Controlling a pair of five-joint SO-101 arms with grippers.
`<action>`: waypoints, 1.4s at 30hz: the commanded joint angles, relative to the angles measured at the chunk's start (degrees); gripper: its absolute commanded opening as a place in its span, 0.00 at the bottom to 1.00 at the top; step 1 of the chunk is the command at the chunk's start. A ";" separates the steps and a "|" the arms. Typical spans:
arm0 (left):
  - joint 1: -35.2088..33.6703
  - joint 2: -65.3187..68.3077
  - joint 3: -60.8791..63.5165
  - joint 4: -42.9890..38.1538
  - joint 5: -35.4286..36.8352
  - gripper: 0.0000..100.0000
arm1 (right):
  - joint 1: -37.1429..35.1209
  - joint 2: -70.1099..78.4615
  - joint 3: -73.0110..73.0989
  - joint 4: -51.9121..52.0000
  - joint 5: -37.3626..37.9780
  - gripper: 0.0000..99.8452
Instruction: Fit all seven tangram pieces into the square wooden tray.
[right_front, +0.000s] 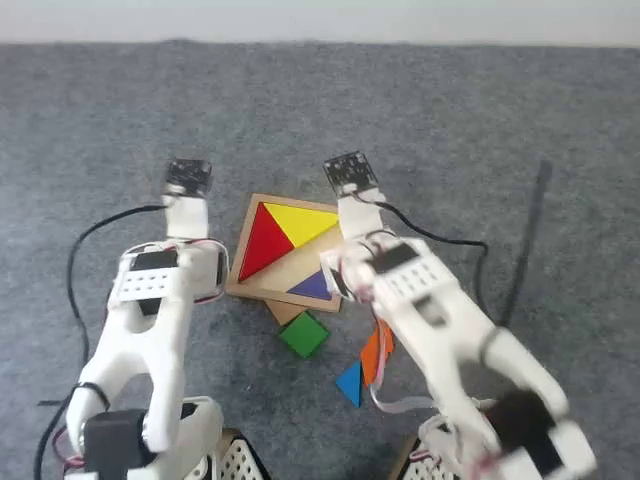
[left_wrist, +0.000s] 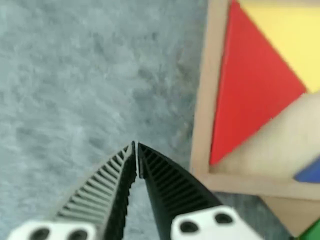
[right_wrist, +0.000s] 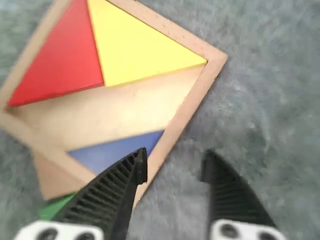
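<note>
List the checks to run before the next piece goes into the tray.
1. Right gripper open and empty: ok.
2. Left gripper open: not ok, shut beside the tray.
3. Room in tray: ok, bare floor between red triangle, yellow triangle and purple piece.
4. Loose pieces located: ok, green square, orange piece, blue triangle on carpet.
5. Tan piece clear of tray: cannot tell.

The tray (left_wrist: 207, 100) is pale wood, holding a red triangle (right_front: 262, 243) and a yellow triangle (right_front: 298, 220). The green square (right_front: 303, 334) lies on the mottled grey surface (right_front: 450, 120).
</note>
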 joint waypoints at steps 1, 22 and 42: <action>-1.41 -2.02 -1.45 -0.88 -1.14 0.01 | 0.31 8.40 -10.73 -1.27 -1.32 0.24; -1.93 -17.76 9.98 1.49 -3.87 0.01 | 3.65 31.08 -37.54 10.15 1.49 0.06; -1.93 -19.52 11.47 2.73 -3.96 0.01 | 12.44 33.98 -43.34 11.12 26.73 0.07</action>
